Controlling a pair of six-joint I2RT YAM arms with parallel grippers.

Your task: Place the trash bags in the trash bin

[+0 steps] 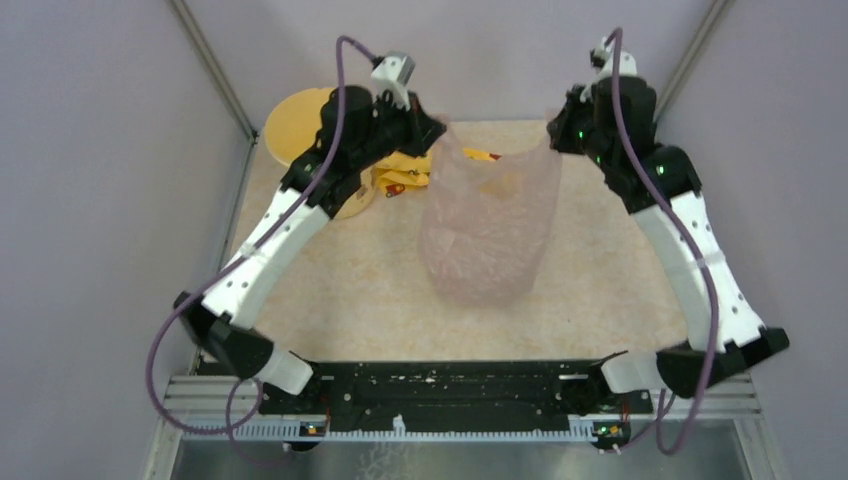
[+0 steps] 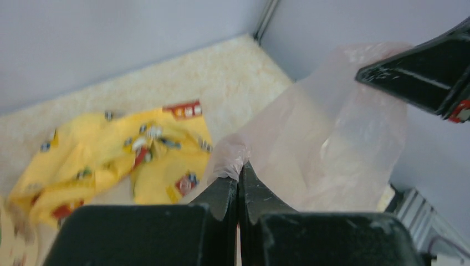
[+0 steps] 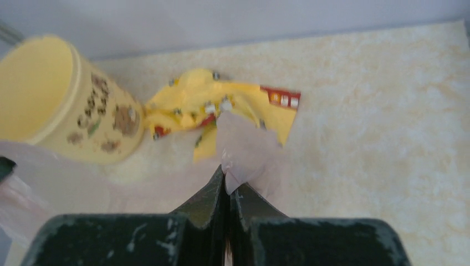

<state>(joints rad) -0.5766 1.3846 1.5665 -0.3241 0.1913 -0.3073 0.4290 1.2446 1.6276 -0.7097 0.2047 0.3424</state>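
The pale pink translucent trash bag hangs stretched between my two grippers above the table's middle. My left gripper is shut on the bag's left top corner; the pinched plastic shows at its tips. My right gripper is shut on the right top corner; the plastic bunches at its tips. The pale yellow trash bin with brown figures stands at the far left, partly behind my left arm; it also shows in the right wrist view, left of the bag.
A crumpled yellow printed wrapper lies on the table between the bin and the bag, also seen in the left wrist view and the right wrist view. Grey walls close the back and sides. The arm bases line the near edge.
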